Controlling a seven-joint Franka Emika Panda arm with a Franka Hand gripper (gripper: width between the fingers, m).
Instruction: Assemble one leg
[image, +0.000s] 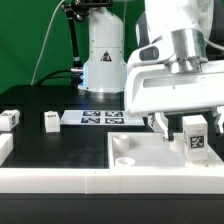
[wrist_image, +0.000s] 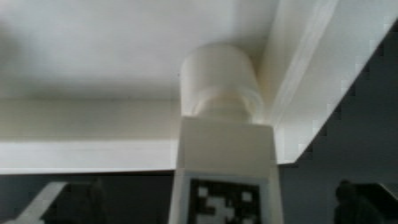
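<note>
Gripper (image: 177, 127): right of centre in the exterior frame, hanging from the large white arm housing. Jaws spread wide; the two fingers (image: 158, 123) hang just beside the upper end of a leg, clasping nothing.

Leg (image: 194, 139): small white blocky post with a black-and-white tag on its side, standing upright at the right-hand corner of the panel, lower right of the exterior frame. In the wrist view the same leg (wrist_image: 226, 150) fills the centre, its tagged end nearest the camera and its rounded end set against the panel's inner corner. Dark fingertips (wrist_image: 365, 195) show at the lower corners of that picture, apart from the post.

Panel (image: 130, 150): large white square piece with a raised rim, lower right of the exterior frame.

Further legs: one (image: 52, 120) at centre left, one (image: 8, 120) at the far left edge, both on the black table (image: 60, 145).

Marker board (image: 100, 118): flat, tagged, mid-frame behind the panel.
</note>
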